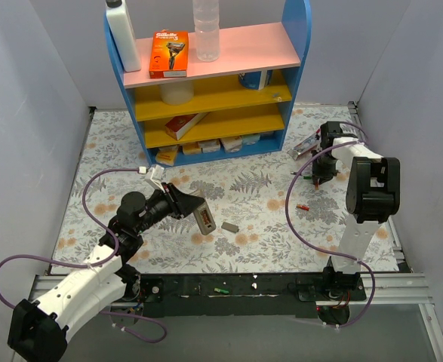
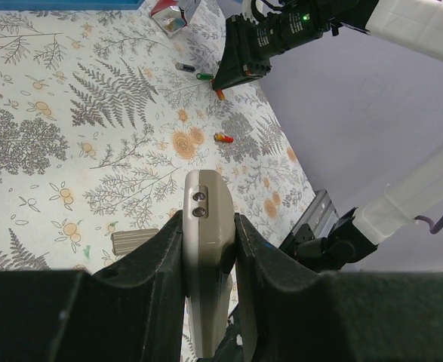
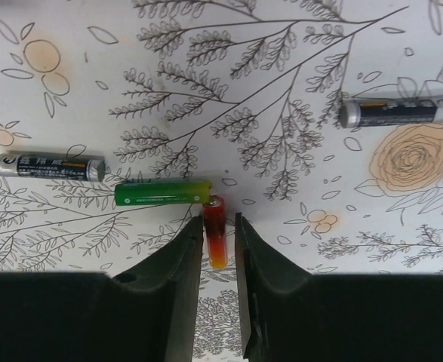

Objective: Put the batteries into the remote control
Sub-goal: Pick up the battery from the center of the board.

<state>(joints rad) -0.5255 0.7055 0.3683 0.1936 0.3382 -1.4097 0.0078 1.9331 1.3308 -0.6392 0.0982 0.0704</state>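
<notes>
My left gripper (image 1: pixel 185 205) is shut on the remote control (image 1: pixel 204 217) and holds it above the mat with its grey back in sight; it also shows in the left wrist view (image 2: pixel 206 219). My right gripper (image 1: pixel 316 176) is down at the mat at the right, its jaws close round a red battery (image 3: pixel 216 230) that lies flat between them. A green battery (image 3: pixel 163 193) lies touching its tip. Dark batteries lie to the left (image 3: pixel 51 166) and the far right (image 3: pixel 398 111). Another red battery (image 1: pixel 303 206) lies loose on the mat.
The loose grey cover piece (image 1: pixel 229 225) lies on the mat beside the remote. A blue shelf unit (image 1: pixel 213 83) with boxes and bottles stands at the back. A silver-red box (image 1: pixel 304 145) lies near the right arm. A metal rail (image 1: pixel 281 286) runs along the near edge.
</notes>
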